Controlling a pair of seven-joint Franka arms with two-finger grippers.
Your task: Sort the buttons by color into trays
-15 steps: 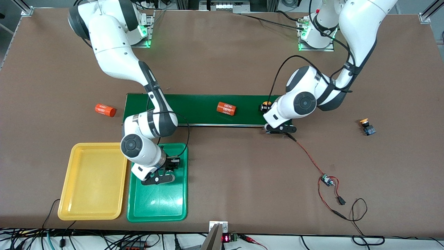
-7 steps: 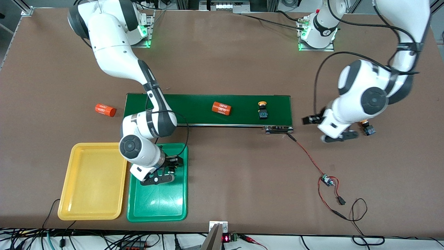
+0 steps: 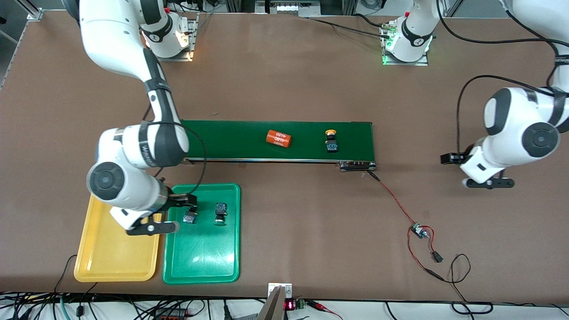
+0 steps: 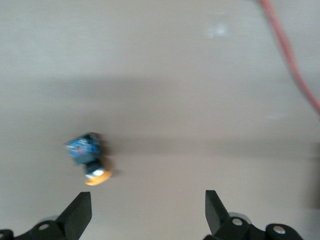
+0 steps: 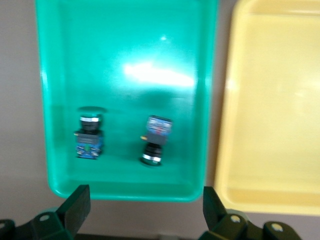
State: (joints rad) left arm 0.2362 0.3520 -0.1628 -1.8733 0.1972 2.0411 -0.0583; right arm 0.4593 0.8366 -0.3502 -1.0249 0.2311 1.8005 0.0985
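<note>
- Now the shallow green plastic tray [image 3: 202,262] sits near the front camera, at the right arm's end of the table, and the shallow yellow plastic tray [image 3: 111,262] lies just beside it, closer to that end.
- Two small push-button switches with green caps lie in the green tray, in the part farthest from the front camera. One green-capped button [image 3: 220,212] lies beside the other green-capped button [image 3: 190,217].
- The right gripper [image 5: 142,212] hangs over the edge where the two trays meet. Its fingers [image 5: 75,205] stand wide apart and hold nothing.
- The yellow tray has no button in it.
- A long dark-green conveyor belt [image 3: 249,142] runs across the middle of the table. One yellow-capped push-button switch [image 3: 331,142] lies on it, toward the left arm's end.
- An orange cylinder with white print [image 3: 278,138] lies on the belt too, near that button but not touching it.
- The left gripper [image 4: 147,212] hangs over the bare brown table [image 3: 284,75] at the left arm's end. Its fingers [image 4: 77,215] are wide apart and hold nothing.
- A second yellow-capped button [image 4: 89,160] lies on its side on the table under the left gripper, close to one finger. The front view does not show it, because the arm hides it.
- A thin red wire [image 3: 393,200] trails from the end of the belt to a small circuit board [image 3: 418,230].
</note>
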